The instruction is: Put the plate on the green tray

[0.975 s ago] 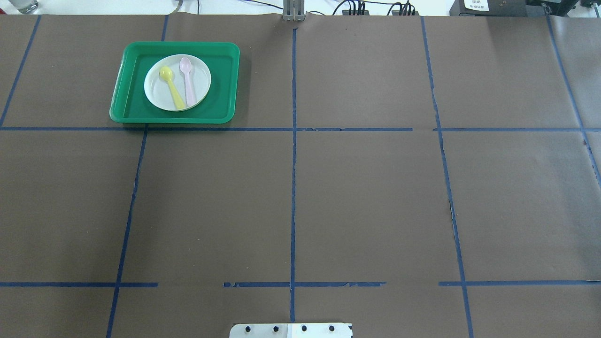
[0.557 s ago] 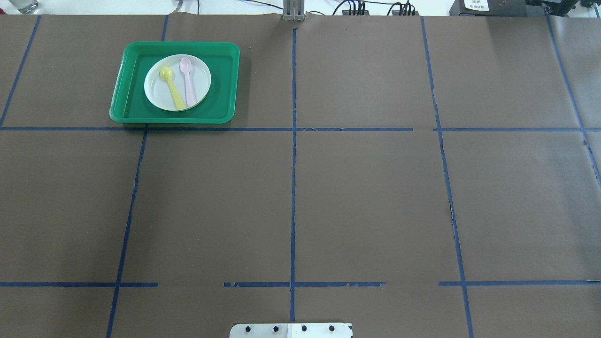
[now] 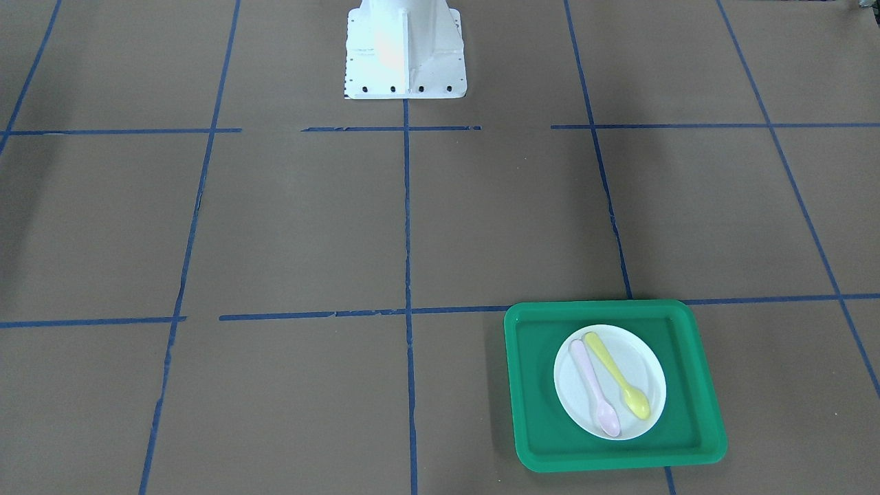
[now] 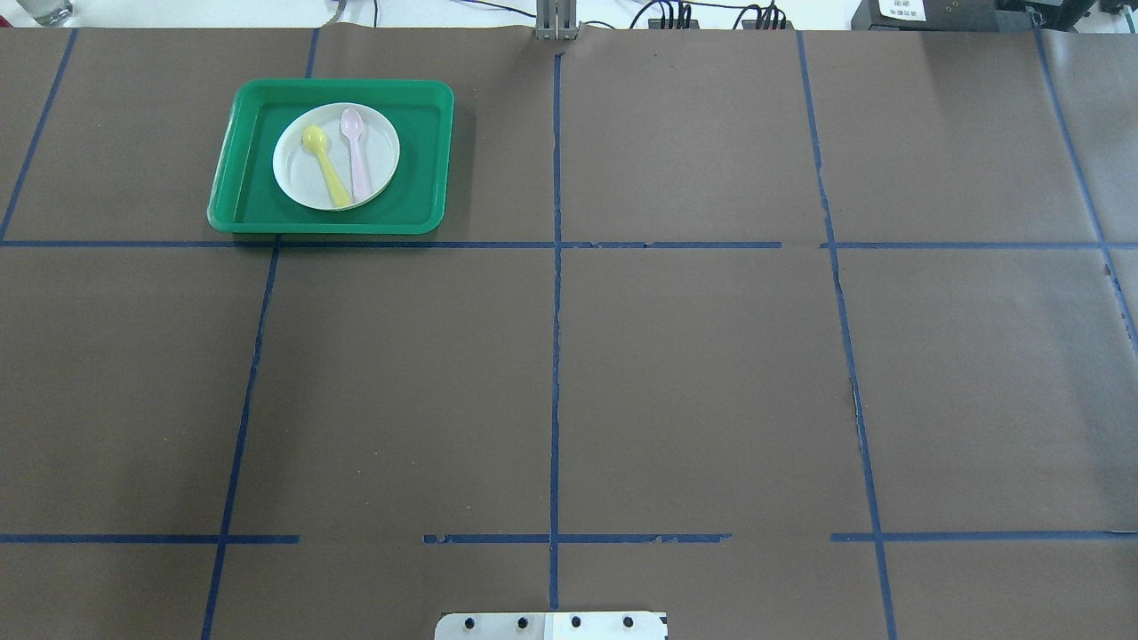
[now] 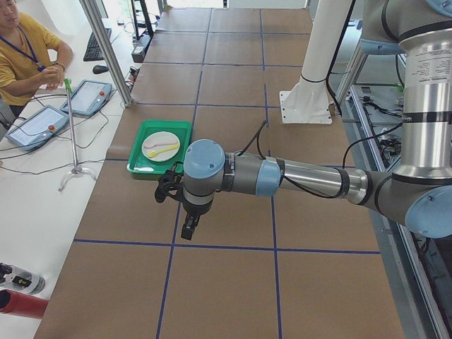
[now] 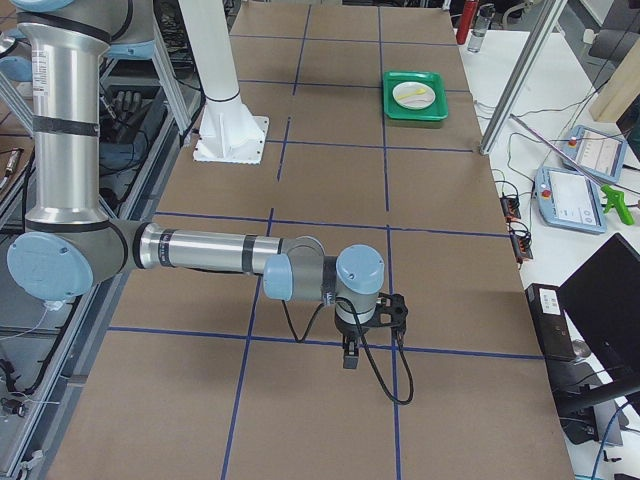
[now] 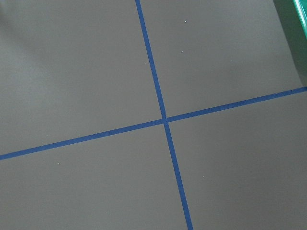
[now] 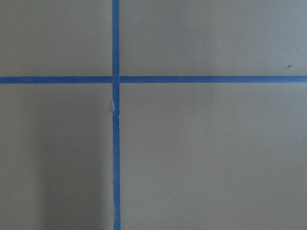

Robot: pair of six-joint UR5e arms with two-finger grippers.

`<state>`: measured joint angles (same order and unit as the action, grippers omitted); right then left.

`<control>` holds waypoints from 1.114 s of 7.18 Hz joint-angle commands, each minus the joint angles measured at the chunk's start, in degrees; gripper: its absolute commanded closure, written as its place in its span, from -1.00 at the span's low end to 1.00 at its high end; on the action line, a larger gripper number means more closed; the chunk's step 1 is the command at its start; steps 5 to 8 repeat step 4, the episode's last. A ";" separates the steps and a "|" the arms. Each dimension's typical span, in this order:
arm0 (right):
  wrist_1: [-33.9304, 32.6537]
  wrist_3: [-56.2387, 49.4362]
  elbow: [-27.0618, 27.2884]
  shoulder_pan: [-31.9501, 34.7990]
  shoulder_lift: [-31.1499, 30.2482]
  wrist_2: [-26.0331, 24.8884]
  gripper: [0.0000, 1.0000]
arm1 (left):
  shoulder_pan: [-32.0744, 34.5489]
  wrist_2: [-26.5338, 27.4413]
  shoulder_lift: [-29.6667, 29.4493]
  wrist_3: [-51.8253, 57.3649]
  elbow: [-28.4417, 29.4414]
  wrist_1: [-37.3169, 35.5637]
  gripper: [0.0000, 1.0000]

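Observation:
The white round plate (image 4: pixel 293 164) lies inside the green tray (image 4: pixel 422 160) at the far left of the table. A yellow spoon (image 4: pixel 325 169) and a pink spoon (image 4: pixel 357 156) lie on the plate. The tray (image 3: pixel 536 385) and plate (image 3: pixel 643 361) also show in the front-facing view. My left gripper (image 5: pixel 189 229) shows only in the exterior left view, hanging over the table a little short of the tray (image 5: pixel 138 166); I cannot tell if it is open or shut. My right gripper (image 6: pixel 349 357) shows only in the exterior right view, far from the tray (image 6: pixel 395 108); I cannot tell its state.
Brown paper with blue tape lines (image 4: pixel 556 356) covers the table. The robot's white base (image 3: pixel 404 48) stands at the near middle edge. A tray corner (image 7: pixel 300 28) shows in the left wrist view. An operator (image 5: pixel 28 49) sits beyond the table's far side.

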<state>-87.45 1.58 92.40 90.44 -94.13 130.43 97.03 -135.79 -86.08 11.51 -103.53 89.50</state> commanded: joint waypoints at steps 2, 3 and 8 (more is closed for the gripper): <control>0.00 0.00 0.06 0.00 0.00 0.00 -1.00 | 0.17 0.09 -0.15 -0.09 -0.71 0.07 -1.00; 0.00 0.00 0.06 0.00 0.00 0.00 -1.00 | 0.18 0.09 -0.41 -0.09 -0.71 0.07 -1.00; 0.00 0.00 0.06 0.00 0.00 0.00 -1.00 | 0.18 0.17 -0.50 -0.09 -0.88 0.07 -1.00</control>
